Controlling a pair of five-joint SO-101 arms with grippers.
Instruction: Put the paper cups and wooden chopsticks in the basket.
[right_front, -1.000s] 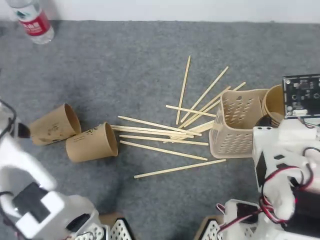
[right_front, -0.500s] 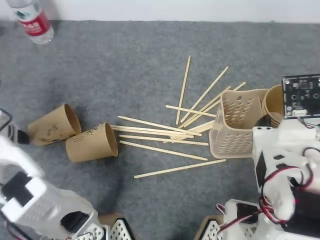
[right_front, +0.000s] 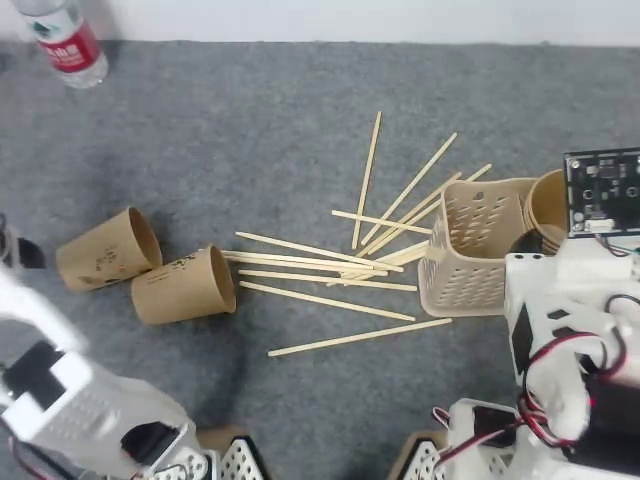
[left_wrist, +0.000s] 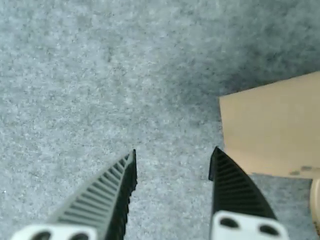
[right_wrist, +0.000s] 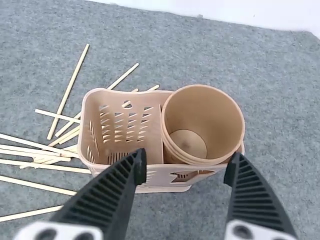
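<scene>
Left wrist view: left gripper (left_wrist: 174, 151) hangs spread wide over the grey carpet (left_wrist: 100, 75), a tipped paper cup (left_wrist: 270, 125) just beside one finger. Right gripper (right_wrist: 188, 153), agape and empty too, hovers above the basket (right_wrist: 115, 132), an upright cup (right_wrist: 200, 120) in one compartment. Chopsticks (right_front: 320, 270) lie scattered mid-carpet. Far back, a bottle (right_front: 65, 40) lies by the white wall (right_front: 400, 20).

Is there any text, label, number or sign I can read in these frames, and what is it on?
No text is legible.
Label on the bottle: white print on red, too blurred to read.
Side of the left paper cup: dark print, too small.
Side of the second paper cup: dark marks, too small.
The circuit board: white markings, illegible.
</scene>
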